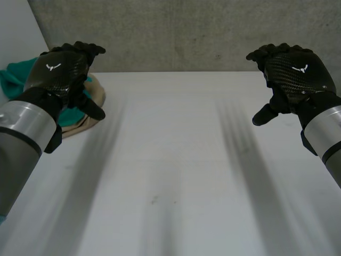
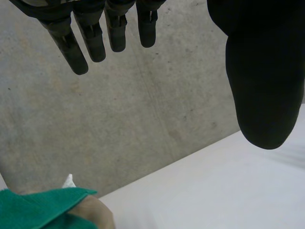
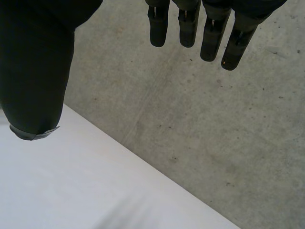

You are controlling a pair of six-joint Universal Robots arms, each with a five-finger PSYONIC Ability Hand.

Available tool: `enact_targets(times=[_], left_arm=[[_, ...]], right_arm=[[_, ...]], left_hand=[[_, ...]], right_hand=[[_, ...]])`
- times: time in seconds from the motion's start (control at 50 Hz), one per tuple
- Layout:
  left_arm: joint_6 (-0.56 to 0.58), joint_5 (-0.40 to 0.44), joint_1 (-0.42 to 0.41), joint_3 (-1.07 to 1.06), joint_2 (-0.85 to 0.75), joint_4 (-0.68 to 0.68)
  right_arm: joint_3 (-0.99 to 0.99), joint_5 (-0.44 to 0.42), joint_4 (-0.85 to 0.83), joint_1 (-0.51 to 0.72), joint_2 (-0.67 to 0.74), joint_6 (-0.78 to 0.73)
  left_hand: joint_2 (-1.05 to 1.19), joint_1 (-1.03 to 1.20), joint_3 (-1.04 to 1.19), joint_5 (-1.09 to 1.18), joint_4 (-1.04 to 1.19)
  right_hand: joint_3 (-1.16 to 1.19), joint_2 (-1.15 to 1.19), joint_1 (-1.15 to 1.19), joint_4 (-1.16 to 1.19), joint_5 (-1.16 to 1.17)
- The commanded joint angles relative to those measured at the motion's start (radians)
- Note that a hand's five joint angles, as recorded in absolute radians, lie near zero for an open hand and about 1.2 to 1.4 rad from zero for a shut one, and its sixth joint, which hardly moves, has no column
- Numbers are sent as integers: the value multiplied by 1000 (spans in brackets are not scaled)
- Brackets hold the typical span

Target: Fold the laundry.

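Observation:
A small pile of laundry lies at the far left of the white table: a green cloth on top of a beige cloth. My left hand hovers above that pile, open, holding nothing. In the left wrist view its fingers are straight and the thumb stands apart, with the green cloth and beige cloth below. My right hand hangs open over the table's far right. Its fingers and thumb are spread and empty.
A grey concrete floor shows beyond the table's far edge. A pale wall panel stands at the far left behind the pile.

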Motion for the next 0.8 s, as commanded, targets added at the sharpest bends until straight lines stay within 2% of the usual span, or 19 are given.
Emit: enact_targets(times=[0.02,0.06,0.08,0.2,0.3,0.5,0.54,0.6,0.62,0.64,0.74,0.8], left_arm=[[202,3,112,68,-170,134],[253,3,148,91,-216,156],[303,3,192,132,-288,179],[410,8,318,316,-509,207],[424,32,376,502,-700,208],[440,178,458,765,-953,254],[450,206,462,795,-997,306],[454,229,465,832,-1043,340],[454,233,467,835,-1050,339],[456,241,465,832,-1053,335],[457,230,438,770,-1005,337],[442,224,400,678,-883,343]], right_arm=[[2,-3,1,0,4,-4],[2,-3,1,0,4,-9],[2,-3,1,0,4,-10],[2,-5,-2,0,7,-26],[2,-6,-2,-2,38,-27],[6,-5,-5,0,63,-41],[8,-3,-5,0,72,-50],[11,-3,-5,0,78,-61],[11,-3,-5,0,78,-62],[12,-3,-5,0,78,-65],[11,-3,-6,-2,80,-65],[8,-3,-6,-2,80,-65]], left_hand=[[-31,-23,-32,-4,-25],[-31,-23,-32,-4,-25],[-31,-23,-32,-4,-25],[-31,-23,-32,-4,-25],[-31,-23,-32,-4,-25],[-12,-5,-14,14,-7],[81,89,80,107,87],[530,537,528,556,535],[731,739,730,758,737],[1169,1177,1168,1196,1175],[1191,1199,1189,1217,1197],[1191,1199,1189,1217,1197]], right_hand=[[-30,-38,-15,-50,-50],[-30,-38,-15,-50,-50],[-30,-38,-15,-50,-50],[-30,-38,-15,-50,-50],[-30,-38,-15,-50,-50],[-30,-38,-15,-50,-50],[-30,-38,-15,-50,-50],[-30,-38,-15,-50,-50],[-30,-38,-15,-50,-50],[-30,-38,-15,-50,-50],[-30,-38,-15,-50,-50],[-30,-38,-15,-50,-50]])
